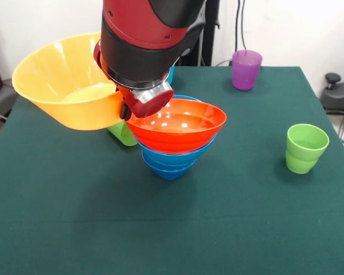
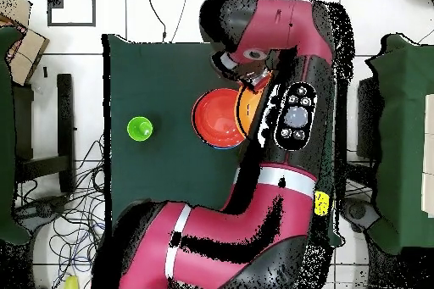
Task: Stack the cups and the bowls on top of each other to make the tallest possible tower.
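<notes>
My gripper [image 1: 125,110] is mostly hidden under the arm's wrist. It is shut on the rim of the big yellow-orange bowl [image 1: 69,80], which hangs tilted above the table's left side. Right beside it stands the tower [image 1: 175,140]: blue bowls [image 1: 169,163] nested, with the orange-red bowl [image 1: 178,123] on top, also in the overhead view [image 2: 216,118]. A green cup [image 1: 123,134] lies half hidden behind the tower. Another green cup [image 1: 305,148] stands upright at the right. The purple cup [image 1: 246,69] stands at the back, right of the middle. A light blue cup [image 1: 171,75] peeks out behind the arm. The yellow cup is hidden.
The green table cloth [image 1: 172,229] stretches towards the camera in the front view. In the overhead view the arm covers the table's right half, and the green cup [image 2: 139,128] stands alone at the left.
</notes>
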`<state>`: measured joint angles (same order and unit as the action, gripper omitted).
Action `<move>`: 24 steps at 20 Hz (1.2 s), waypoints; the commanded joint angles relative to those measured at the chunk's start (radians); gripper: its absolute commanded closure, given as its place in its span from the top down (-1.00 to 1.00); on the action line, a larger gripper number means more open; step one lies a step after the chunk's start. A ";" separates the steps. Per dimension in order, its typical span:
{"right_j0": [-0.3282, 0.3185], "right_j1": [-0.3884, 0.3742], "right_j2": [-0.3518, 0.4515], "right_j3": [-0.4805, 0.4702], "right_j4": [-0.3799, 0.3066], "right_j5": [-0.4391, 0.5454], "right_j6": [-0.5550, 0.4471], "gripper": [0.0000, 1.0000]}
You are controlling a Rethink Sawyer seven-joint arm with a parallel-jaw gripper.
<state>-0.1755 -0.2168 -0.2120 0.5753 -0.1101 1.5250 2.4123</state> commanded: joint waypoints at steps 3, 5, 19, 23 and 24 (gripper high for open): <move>0.023 -0.004 0.045 0.019 0.009 0.095 0.003 -1.00; 0.023 -0.006 0.042 0.021 0.009 0.093 0.004 -1.00; 0.031 -0.023 0.027 0.052 0.019 0.089 0.011 -1.00; 0.036 -0.032 0.024 0.066 0.023 0.087 0.012 -1.00; 0.036 -0.032 0.024 0.067 0.024 0.088 0.012 -1.00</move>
<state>-0.1641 -0.2099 -0.2325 0.5753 -0.1010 1.5250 2.4123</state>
